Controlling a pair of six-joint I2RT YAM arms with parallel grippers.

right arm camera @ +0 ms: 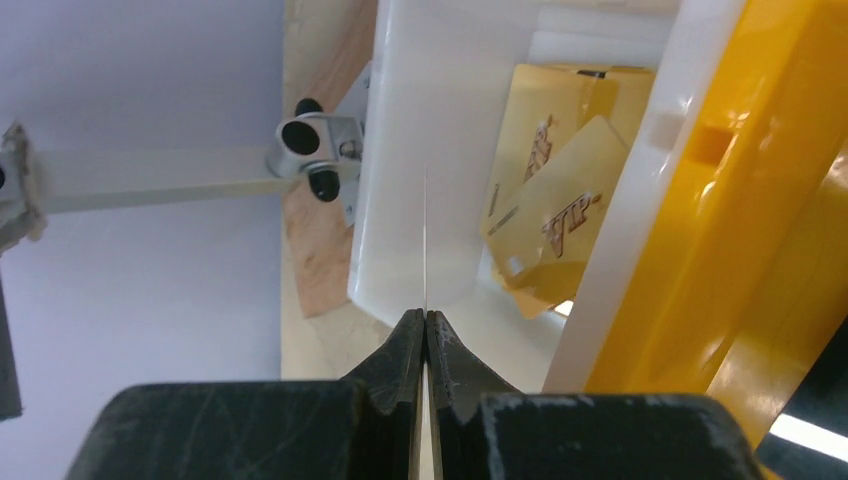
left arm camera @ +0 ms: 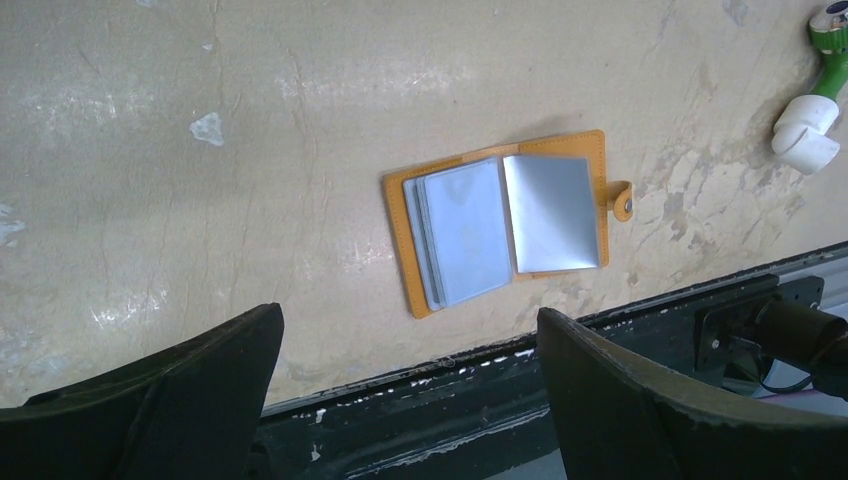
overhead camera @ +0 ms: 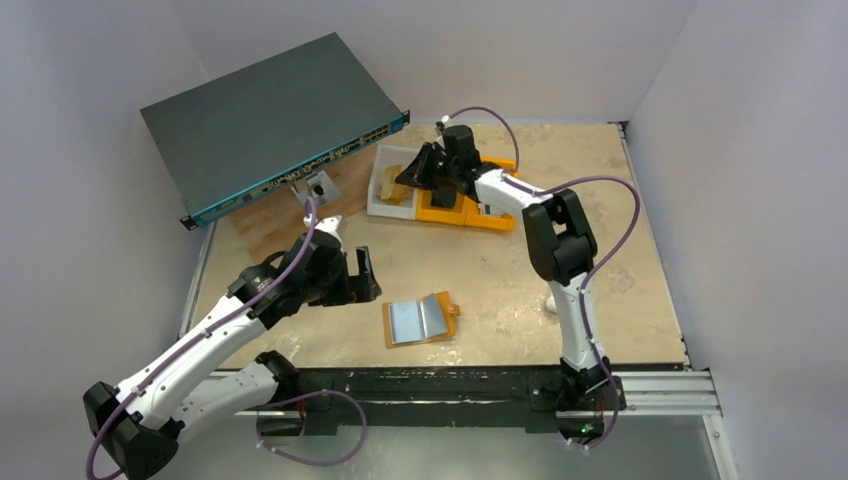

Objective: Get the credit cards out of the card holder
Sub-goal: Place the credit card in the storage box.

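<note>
1. Right gripper [right arm camera: 426,318] pinches one thin card [right arm camera: 425,240] edge-on over the white bin [right arm camera: 440,120].
2. We see gold cards [right arm camera: 560,215] lying in that bin.
3. Left gripper [left arm camera: 408,318] hangs open above the card holder [left arm camera: 500,225], which lies spread on the table [left arm camera: 250,150]. We cannot tell whether its sleeves hold more cards.

A dark teal network switch [overhead camera: 270,115] sat at an angle over the table's [overhead camera: 620,250] far-left corner, above a brown wooden board [overhead camera: 262,232]. Beside it, 1 white bin [overhead camera: 378,205] touched 1 orange bin [overhead camera: 450,212]. A small white-and-green fitting [left arm camera: 812,120] lay near the front edge.
</note>
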